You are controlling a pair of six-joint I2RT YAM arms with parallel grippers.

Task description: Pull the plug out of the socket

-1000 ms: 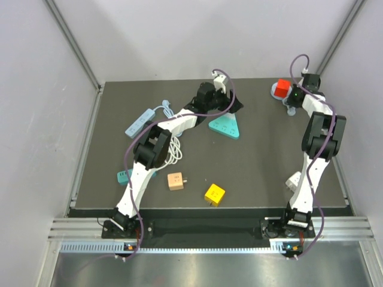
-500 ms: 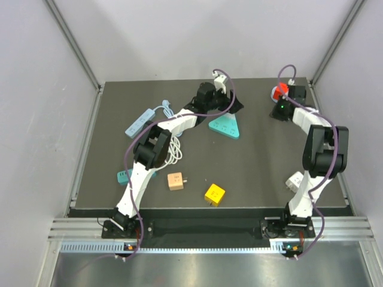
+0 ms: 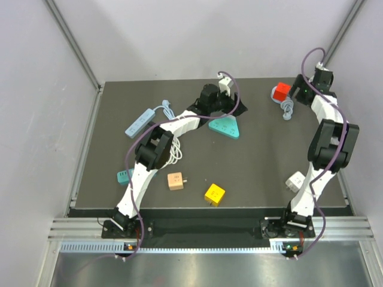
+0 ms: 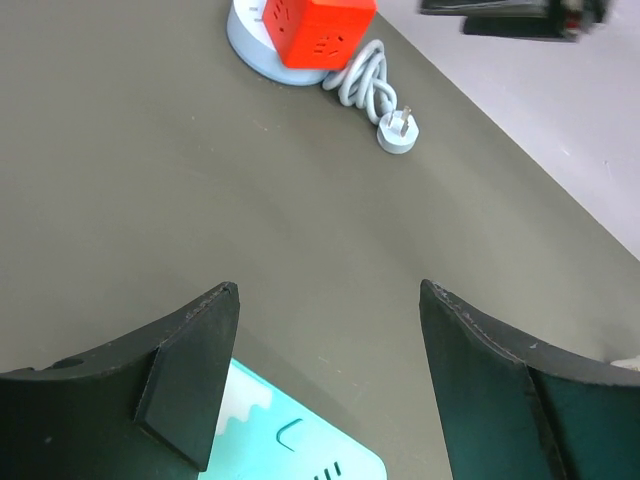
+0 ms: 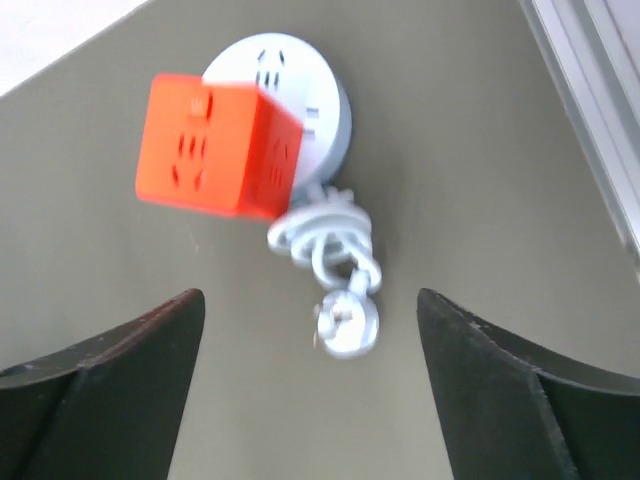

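Note:
A red cube plug (image 3: 281, 90) (image 4: 318, 28) (image 5: 215, 147) sits on a round pale-blue socket (image 3: 274, 94) (image 4: 250, 35) (image 5: 300, 85) at the table's back right and looks tilted. The socket's coiled cord ends in a round plug (image 3: 287, 113) (image 4: 398, 133) (image 5: 347, 322) lying on the mat. My right gripper (image 3: 297, 91) (image 5: 310, 293) hangs open just right of the cube, above the cord's plug, holding nothing. My left gripper (image 3: 234, 107) (image 4: 329, 289) is open and empty over a teal triangular socket (image 3: 226, 127) (image 4: 290, 445).
A blue power strip (image 3: 139, 122) with a white cable (image 3: 173, 146) lies at the left. Near the front are a teal power strip, a tan cube (image 3: 175, 180), a yellow cube (image 3: 214, 194) and a white adapter (image 3: 294, 181). The table's right rail (image 5: 590, 120) runs close by.
My right gripper was shut and down at the red cube; it has opened and pulled back to the right. The left arm has barely moved.

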